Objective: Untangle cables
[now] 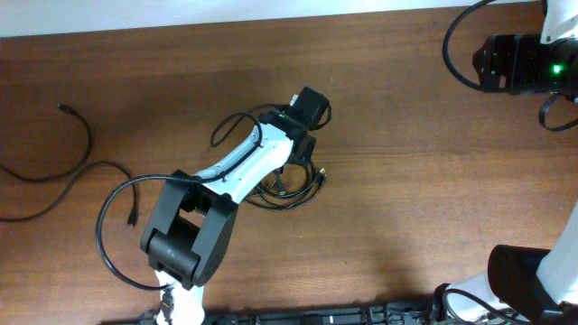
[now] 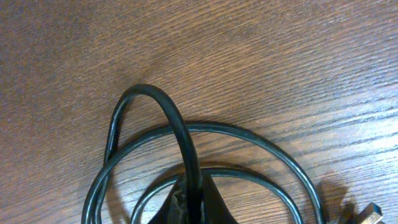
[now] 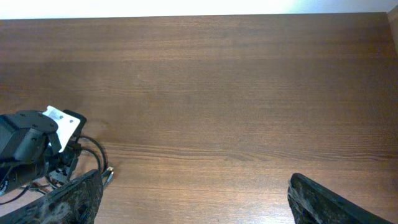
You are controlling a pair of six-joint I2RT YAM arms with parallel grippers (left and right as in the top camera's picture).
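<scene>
Left wrist view first: my left gripper point(image 2: 189, 204) sits at the bottom centre of the frame. Its dark fingers point(image 2: 217, 213) are pressed together on a thin black flexible cable point(image 2: 180, 124). That cable climbs out of the pinch as a raised arch toward the upper left, then drops back to the surface. Around the arch, flat black loops point(image 2: 273, 152) lie on the brown wood-grain table point(image 2: 280, 50). A small metal-tipped plug point(image 2: 372, 214) shows in the lower right corner

Overhead, the white and black left arm point(image 1: 239, 167) reaches from the bottom edge up to the middle of the frame. The tangled bundle of thin black cables point(image 1: 302, 194) lies partly beneath its wrist, just right of centre. Well apart from it, at the left edge, a loose black cable point(image 1: 86, 144) curves across the table, with a small plug end point(image 1: 61, 106) at its top

Right wrist view: my right gripper point(image 3: 194, 183) has its fingers spread wide, one in each bottom corner, with only bare table between them. The bundle and the left arm appear in the lower left of that frame. Overhead, the black right wrist housing with a green light point(image 1: 528, 61) sits in the upper right corner, well apart from the bundle
</scene>
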